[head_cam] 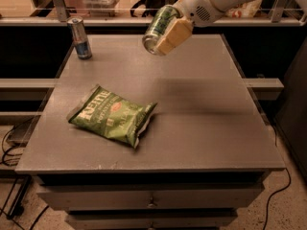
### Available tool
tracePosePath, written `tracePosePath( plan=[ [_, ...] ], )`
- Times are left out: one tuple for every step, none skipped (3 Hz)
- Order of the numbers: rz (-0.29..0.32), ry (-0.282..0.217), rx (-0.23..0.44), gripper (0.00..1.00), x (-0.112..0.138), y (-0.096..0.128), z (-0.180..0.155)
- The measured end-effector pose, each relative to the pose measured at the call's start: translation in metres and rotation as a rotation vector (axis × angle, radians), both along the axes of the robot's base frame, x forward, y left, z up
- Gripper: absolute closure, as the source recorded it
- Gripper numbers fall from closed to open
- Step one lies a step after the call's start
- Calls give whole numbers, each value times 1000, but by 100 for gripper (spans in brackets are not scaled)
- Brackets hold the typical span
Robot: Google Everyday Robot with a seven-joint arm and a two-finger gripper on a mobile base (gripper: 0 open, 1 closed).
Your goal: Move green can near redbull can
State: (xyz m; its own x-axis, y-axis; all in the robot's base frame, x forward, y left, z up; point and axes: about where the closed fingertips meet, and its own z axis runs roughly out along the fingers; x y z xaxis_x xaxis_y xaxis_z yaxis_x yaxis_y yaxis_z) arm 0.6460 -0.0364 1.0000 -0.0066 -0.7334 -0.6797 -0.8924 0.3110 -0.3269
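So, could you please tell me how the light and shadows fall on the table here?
Camera view: dim, warm light; a broad soft shadow lies across the table right of the chip bag; the gripper, shut on the tilted green can, hangs above the far side, likely casting it; the redbull can stands far left.

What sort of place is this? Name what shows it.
Probably a lab or office test area: a grey drawer table, loose floor cables, and a robot gripper holding the green can above it.
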Motion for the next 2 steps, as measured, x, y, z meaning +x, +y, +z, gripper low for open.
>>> tracePosePath(
  plan=[
    [47,22,67,100,18,53,-7],
    [56,71,127,100,66,137,-37]
  ],
)
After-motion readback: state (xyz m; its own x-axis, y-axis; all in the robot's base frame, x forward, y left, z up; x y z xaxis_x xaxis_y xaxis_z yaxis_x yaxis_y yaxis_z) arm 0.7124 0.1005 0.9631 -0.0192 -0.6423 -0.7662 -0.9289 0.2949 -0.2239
